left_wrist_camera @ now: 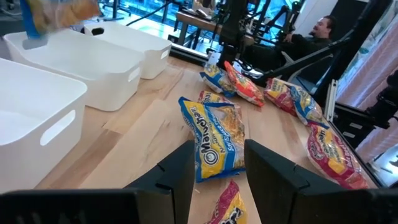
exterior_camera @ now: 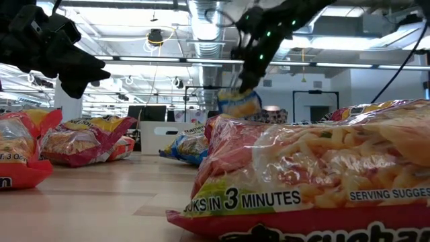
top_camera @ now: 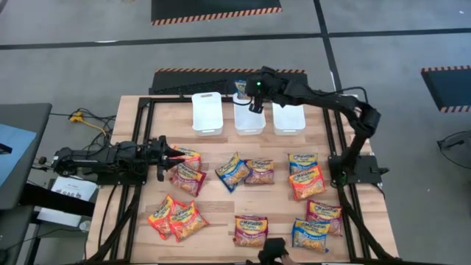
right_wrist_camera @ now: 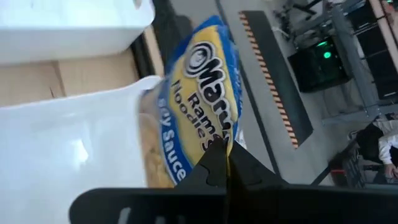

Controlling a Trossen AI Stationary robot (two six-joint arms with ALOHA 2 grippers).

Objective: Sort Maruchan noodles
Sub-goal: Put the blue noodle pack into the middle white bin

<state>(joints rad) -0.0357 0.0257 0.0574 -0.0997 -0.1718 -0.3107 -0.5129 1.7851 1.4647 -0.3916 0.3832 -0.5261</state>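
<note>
**Blue packet pinched above the middle tub**

Nearest the front edge of the table (top_camera: 221,221) lie 5 packets in a row: 2 orange ones (top_camera: 176,218) overlapping at the left, a dark red one (top_camera: 251,230) in the middle, and a blue one (top_camera: 310,235) partly overlapped by another dark red one (top_camera: 324,215) at the right; in the low view the dark red packet (exterior_camera: 316,175) fills the foreground.

The next row back holds a dark red packet (top_camera: 188,178) with an orange one (top_camera: 188,156) just behind it, a blue packet (top_camera: 232,171) touching an orange-brown one (top_camera: 260,171), and at the right a blue packet (top_camera: 302,162) overlapped by an orange one (top_camera: 306,184); the left gripper (top_camera: 166,156) hovers at the left end of this row, its fingers (left_wrist_camera: 180,180) spread apart with nothing between them, and its wrist view shows the blue packet (left_wrist_camera: 217,140) on the wood just ahead.

Farthest back stand 3 white tubs side by side: left tub (top_camera: 207,112), middle tub (top_camera: 249,118), right tub (top_camera: 288,118); the right gripper (top_camera: 254,97) hangs over the far rim of the middle tub, clamped on the edge of a blue soy sauce packet (right_wrist_camera: 199,93); that packet (top_camera: 241,87) hangs in the air, its lower part at the tub's wall (right_wrist_camera: 68,149); in the low view it (exterior_camera: 238,103) dangles beneath the arm.
</note>
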